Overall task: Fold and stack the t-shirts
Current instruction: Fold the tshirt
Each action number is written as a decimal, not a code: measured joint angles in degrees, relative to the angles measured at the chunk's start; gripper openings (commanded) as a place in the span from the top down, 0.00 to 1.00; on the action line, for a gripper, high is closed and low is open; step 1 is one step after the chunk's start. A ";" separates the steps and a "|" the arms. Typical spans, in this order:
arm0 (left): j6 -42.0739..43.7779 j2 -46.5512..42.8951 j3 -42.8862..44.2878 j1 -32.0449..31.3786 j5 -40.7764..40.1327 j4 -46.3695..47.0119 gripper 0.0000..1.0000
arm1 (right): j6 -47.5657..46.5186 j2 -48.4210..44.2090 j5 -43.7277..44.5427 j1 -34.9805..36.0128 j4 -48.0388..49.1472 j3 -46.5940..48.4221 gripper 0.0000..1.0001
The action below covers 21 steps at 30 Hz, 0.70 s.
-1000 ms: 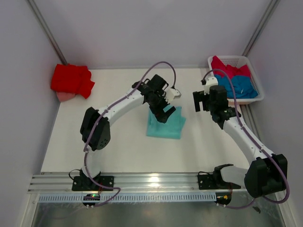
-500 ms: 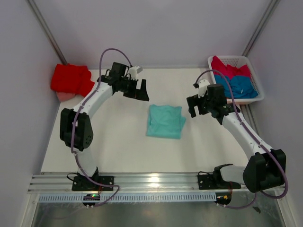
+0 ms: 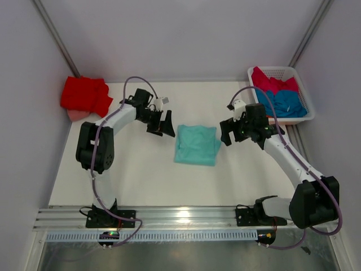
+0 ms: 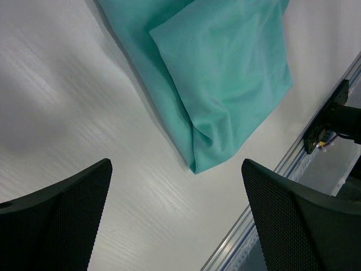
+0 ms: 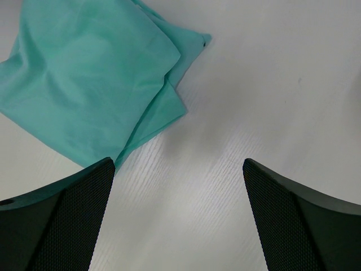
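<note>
Folding done so far: one mint-teal t-shirt point(image 3: 196, 145) lies folded into a rough rectangle at the middle of the desk point(image 3: 141, 175). Its layers show in both wrist views, and a small corner sticks out past the fold in the right wrist view.
The bright red t-shirt point(image 3: 84, 95) lies folded at the far left corner. Left to do: the blue t-shirt point(image 3: 289, 105) and the crimson-pink t-shirt point(image 3: 273, 82) are heaped in the white basket point(image 3: 273, 69) at the far right. Neither of these two looks folded and only the red one is stacked, so I judge the task to be in its middle part.
Unclear: a paler pink patch point(image 3: 78, 115) shows under the near edge of the red one; I cannot tell what it is.
Left jaws: spread wide and holding nothing, they hang at the end of the left arm point(image 3: 121, 116), just beside the left edge of the mint-teal t-shirt.
Right jaws: spread wide and empty, they hang at the end of the right arm point(image 3: 282, 152), just beside the shirt's right edge.
Change, left side: a second ago the left jaws were over the mint-teal t-shirt. Half a second ago they had moved just past its far left corner. Now they are back beside it.
Change, right side: the right jaws have come left and nearer, closing on the shirt's right edge.
Unchanged: the mint-teal t-shirt, the red one and the basket's contents lie where they did.
Likely step: with both jaws flanking the folded shirt, tidying it or moving it looks probable.
</note>
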 measured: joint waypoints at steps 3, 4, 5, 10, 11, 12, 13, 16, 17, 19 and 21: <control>0.92 1.11 -0.85 0.70 0.81 0.00 0.01 | -0.02 0.46 -0.96 0.00 -0.28 -0.02 0.01; 1.20 1.55 -1.31 0.81 0.87 0.02 0.01 | -0.04 0.55 -1.18 0.00 -0.37 -0.02 0.01; 1.33 1.97 -1.79 0.94 0.92 0.02 0.01 | -0.07 0.57 -1.44 0.00 -0.50 -0.02 0.01; 1.95 4.33 -2.95 1.07 2.67 0.17 0.01 | -0.74 1.03 -3.19 0.00 -0.70 -0.04 0.00; 2.16 4.92 -2.95 1.07 3.13 0.35 0.01 | -0.90 1.25 -3.61 0.00 -0.79 -0.04 0.01; 2.32 5.53 -2.95 1.07 3.45 0.48 0.01 | -1.03 1.55 -4.02 -0.02 -0.94 -0.04 0.01; 2.29 6.16 -2.95 1.09 4.28 0.61 0.01 | -1.09 1.77 -4.28 0.00 -1.03 -0.04 0.01; 2.34 6.73 -2.91 1.11 6.23 1.36 0.01 | -1.31 2.12 -4.92 0.00 -1.20 -0.04 0.01; 2.34 7.02 -2.80 1.11 6.84 1.62 0.01 | -1.36 2.16 -5.11 0.00 -1.25 -0.04 0.01; 2.29 7.82 -2.25 1.11 8.13 1.75 0.01 | -1.51 2.21 -5.60 0.00 -1.38 -0.04 0.01; 2.19 8.79 -1.49 1.14 9.53 1.90 0.01 | -1.57 2.21 -6.03 0.00 -1.38 -0.04 0.01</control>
